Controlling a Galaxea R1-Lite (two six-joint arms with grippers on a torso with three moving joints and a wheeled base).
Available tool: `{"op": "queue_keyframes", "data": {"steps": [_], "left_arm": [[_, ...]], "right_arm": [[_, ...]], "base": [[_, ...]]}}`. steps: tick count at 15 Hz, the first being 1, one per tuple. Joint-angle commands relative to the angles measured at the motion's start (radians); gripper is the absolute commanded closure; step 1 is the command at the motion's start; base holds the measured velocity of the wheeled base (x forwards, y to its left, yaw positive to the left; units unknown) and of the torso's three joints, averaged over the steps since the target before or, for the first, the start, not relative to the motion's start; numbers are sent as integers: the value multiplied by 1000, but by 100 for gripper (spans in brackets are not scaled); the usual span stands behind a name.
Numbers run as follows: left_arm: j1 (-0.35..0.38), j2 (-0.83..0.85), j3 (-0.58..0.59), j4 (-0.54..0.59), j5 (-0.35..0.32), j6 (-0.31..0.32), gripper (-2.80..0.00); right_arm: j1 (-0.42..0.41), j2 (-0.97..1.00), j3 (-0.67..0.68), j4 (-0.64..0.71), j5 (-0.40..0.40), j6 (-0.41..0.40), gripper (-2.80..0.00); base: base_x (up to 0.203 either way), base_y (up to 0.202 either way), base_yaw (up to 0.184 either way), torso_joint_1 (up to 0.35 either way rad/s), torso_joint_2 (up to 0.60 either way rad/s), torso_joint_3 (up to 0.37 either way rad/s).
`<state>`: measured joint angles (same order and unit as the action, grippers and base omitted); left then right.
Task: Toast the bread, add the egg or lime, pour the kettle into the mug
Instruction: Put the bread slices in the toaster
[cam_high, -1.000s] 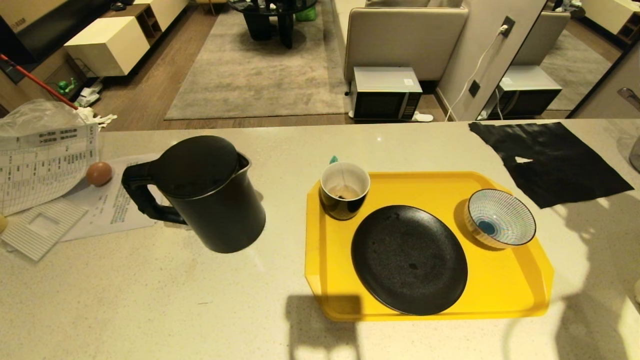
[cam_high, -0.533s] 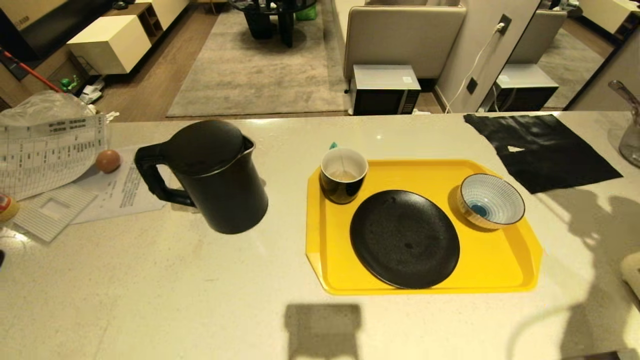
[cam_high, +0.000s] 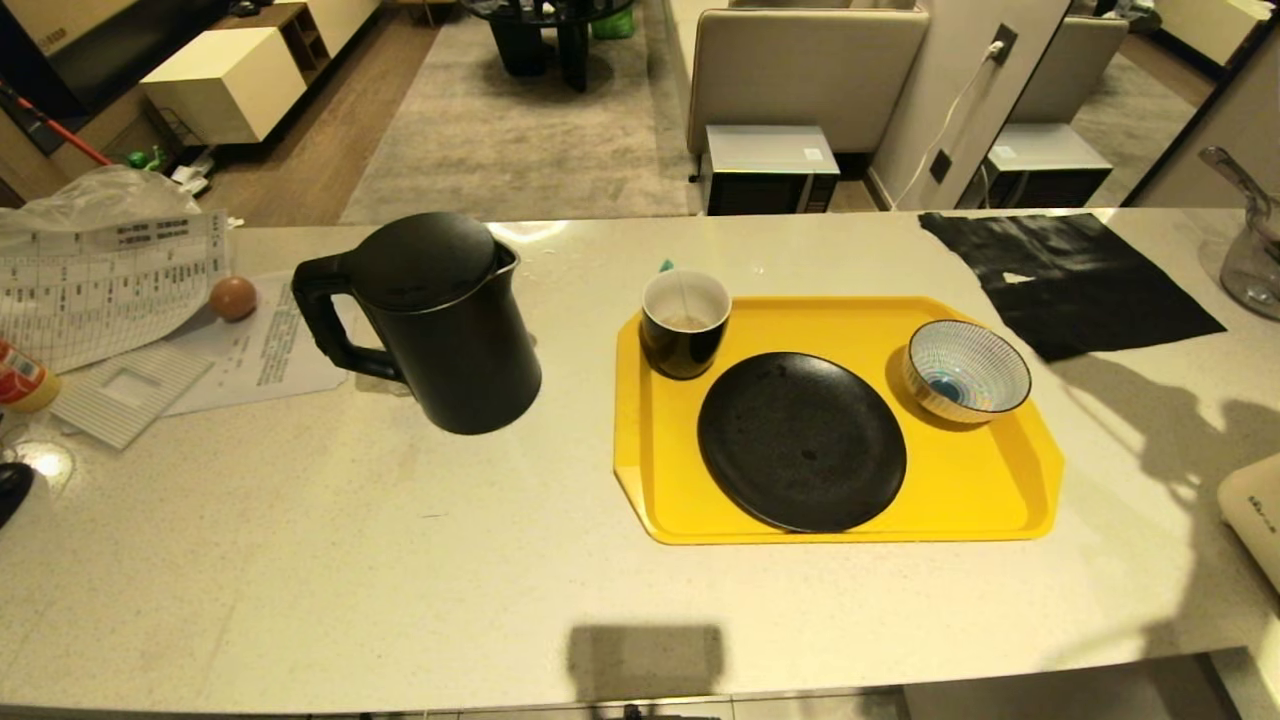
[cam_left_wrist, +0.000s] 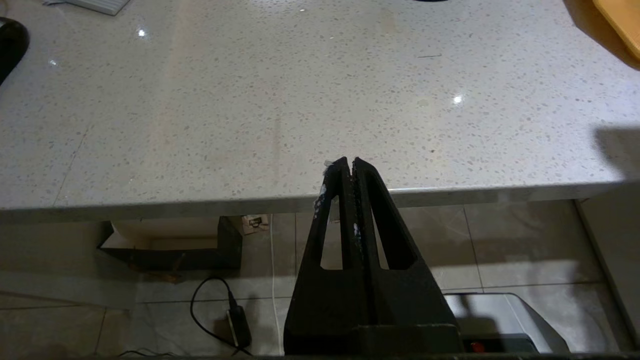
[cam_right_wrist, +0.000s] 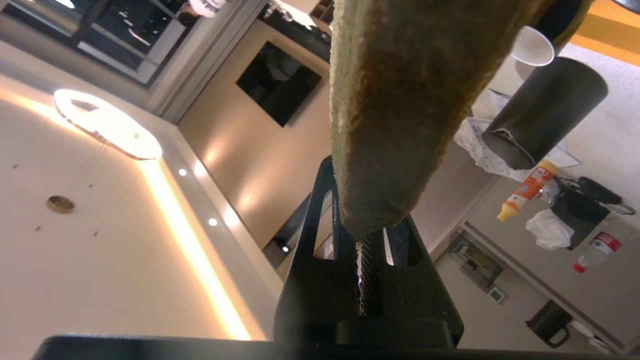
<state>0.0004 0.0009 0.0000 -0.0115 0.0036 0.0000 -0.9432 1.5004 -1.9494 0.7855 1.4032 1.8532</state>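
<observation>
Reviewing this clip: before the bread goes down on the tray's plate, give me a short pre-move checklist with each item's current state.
1. Right pincer shut on the bread: ok, the slice sits clamped between its fingers in the right wrist view.
2. Black plate bare to receive it: ok.
3. Plate lies flat on the yellow tray: ok.
4. Mug and striped bowl stand beside the plate, not on it: ok.
5. Left pincer shut and out of the way at the counter's near edge: ok.
6. Whether the bread is toasted: cannot tell.
</observation>
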Motion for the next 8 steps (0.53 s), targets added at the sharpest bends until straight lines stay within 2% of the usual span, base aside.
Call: {"op": "queue_keyframes", "data": {"steps": [1, 8], "left_arm": [[1, 1, 0, -1, 1, 0, 0], [3, 1, 0, -1, 1, 0, 0]], "right_arm": [[0, 0, 0, 4, 8, 11, 0], [0, 4, 3, 4, 8, 11, 0]], "base": [[0, 0, 0, 0, 0, 0], [0, 0, 0, 0, 0, 0]]}}
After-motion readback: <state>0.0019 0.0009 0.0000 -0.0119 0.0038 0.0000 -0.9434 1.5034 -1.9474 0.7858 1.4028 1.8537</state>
